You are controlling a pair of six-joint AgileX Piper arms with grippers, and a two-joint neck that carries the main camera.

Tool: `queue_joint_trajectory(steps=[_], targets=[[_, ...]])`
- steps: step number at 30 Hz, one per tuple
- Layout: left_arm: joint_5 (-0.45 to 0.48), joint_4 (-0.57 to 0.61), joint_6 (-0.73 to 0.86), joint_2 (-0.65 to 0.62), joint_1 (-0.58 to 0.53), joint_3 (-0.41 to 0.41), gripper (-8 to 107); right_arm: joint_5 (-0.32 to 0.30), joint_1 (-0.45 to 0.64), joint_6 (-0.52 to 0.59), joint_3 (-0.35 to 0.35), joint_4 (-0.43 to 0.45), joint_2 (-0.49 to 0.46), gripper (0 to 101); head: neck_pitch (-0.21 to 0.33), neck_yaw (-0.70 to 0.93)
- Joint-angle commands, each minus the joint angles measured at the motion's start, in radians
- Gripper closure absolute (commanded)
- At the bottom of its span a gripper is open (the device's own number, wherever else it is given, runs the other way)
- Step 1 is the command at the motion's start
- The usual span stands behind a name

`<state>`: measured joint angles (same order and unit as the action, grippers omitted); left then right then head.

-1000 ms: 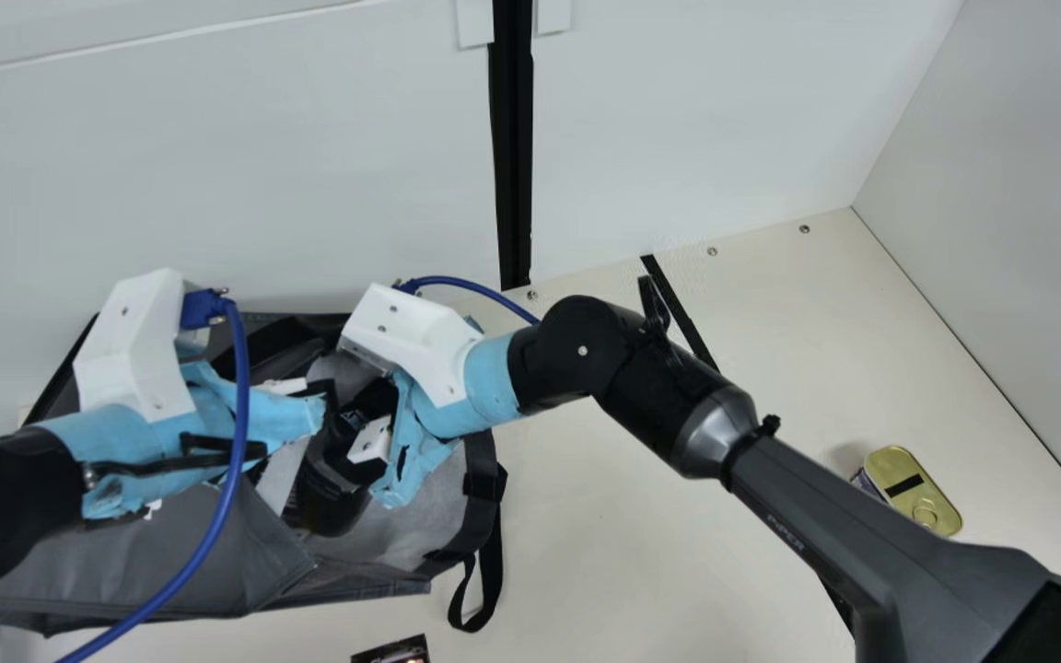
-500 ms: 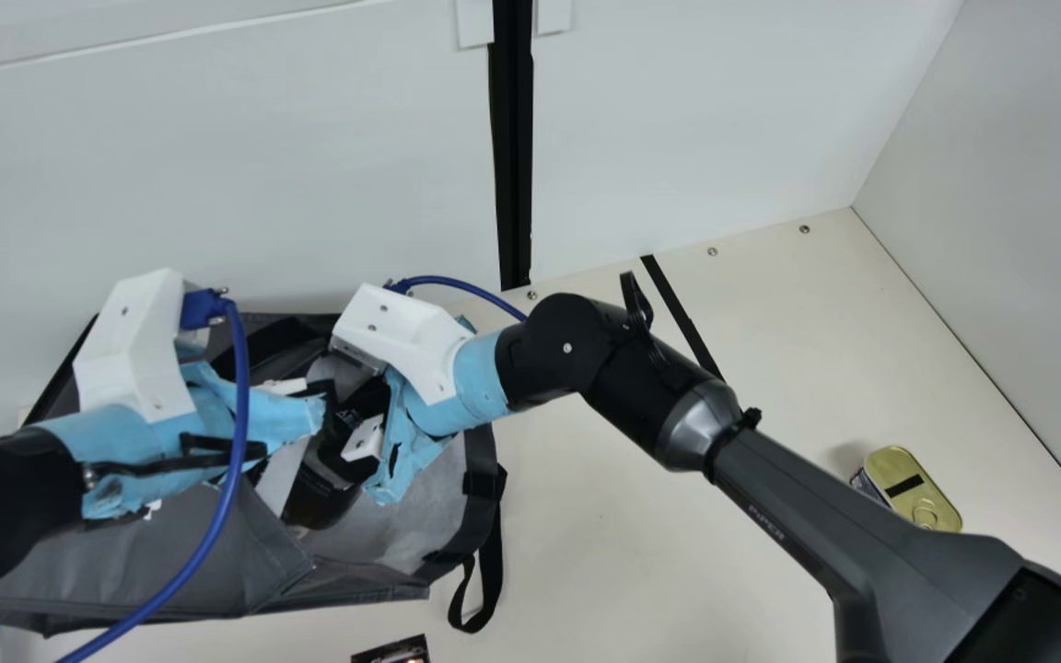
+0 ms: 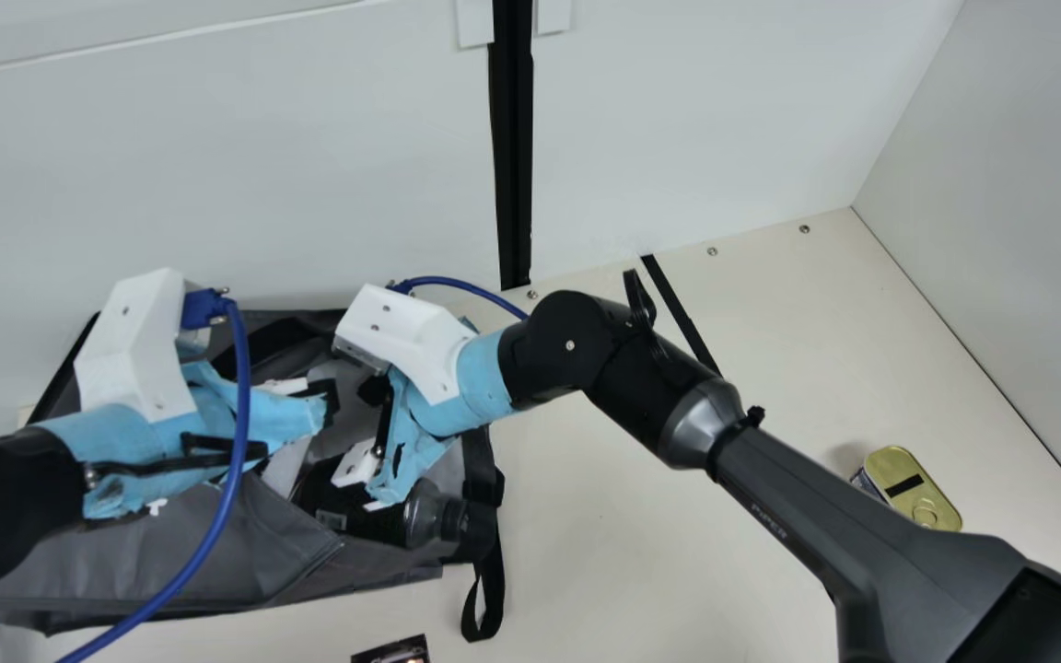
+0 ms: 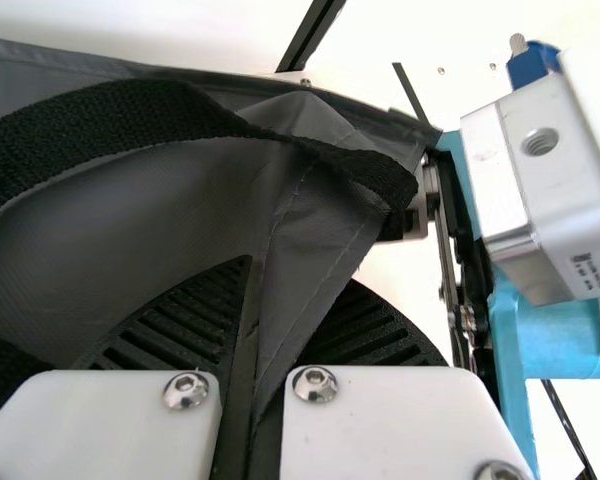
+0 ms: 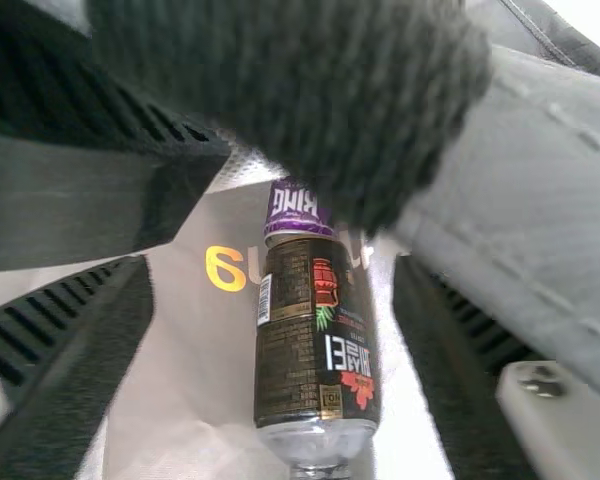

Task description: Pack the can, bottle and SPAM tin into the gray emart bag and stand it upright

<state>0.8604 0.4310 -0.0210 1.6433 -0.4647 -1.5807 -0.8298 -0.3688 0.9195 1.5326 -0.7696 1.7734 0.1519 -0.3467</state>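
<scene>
Inside the gray emart bag (image 3: pixel 245 552), which lies on the cream table (image 3: pixel 623 552) close by the white back wall (image 3: pixel 217 166), I can see the dark-labeled bottle (image 3: pixel 425 516) lying on its side, its black cap (image 3: pixel 471 529) at the end of the bag toward the SPAM tin. The left gripper (image 3: pixel 317 405) is over the bag, its jaws clenched on a fold of the gray cloth, and the left wrist view shows that cloth pinched between the ribbed fingers (image 4: pixel 185 325). A black woven handle (image 4: pixel 130 115) loops over the fabric just beside them. Over the same bag, nearer its tin-side end, the right gripper (image 3: pixel 383 451) has its jaws spread apart, grasping nothing. The right wrist view looks into the bag, where the purple can (image 5: pixel 295 210) sits just past the bottle's base. Well apart from the bag, out on the table, is the SPAM tin (image 3: pixel 908 474), gold pull-ring lid facing up. A black strap loop (image 3: pixel 490 589) hangs off the bag's tin-side end, and a dark printed card (image 3: pixel 392 652) lies near the bag's front edge.
</scene>
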Motion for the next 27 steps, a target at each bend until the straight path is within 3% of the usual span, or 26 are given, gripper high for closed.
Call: queue_joint_trajectory(steps=[1, 27], targets=[[0.000, 0.000, 0.000, 0.000, 0.000, 0.000, 107, 0.000, 0.002, 0.003, -0.001, 0.001, -0.002, 6, 0.023, -0.002], [0.000, 0.000, 0.000, 0.000, 0.000, 0.000, 107, -0.086, 0.116, 0.093, -0.067, -0.046, -0.125, 6, 0.023, -0.002]])
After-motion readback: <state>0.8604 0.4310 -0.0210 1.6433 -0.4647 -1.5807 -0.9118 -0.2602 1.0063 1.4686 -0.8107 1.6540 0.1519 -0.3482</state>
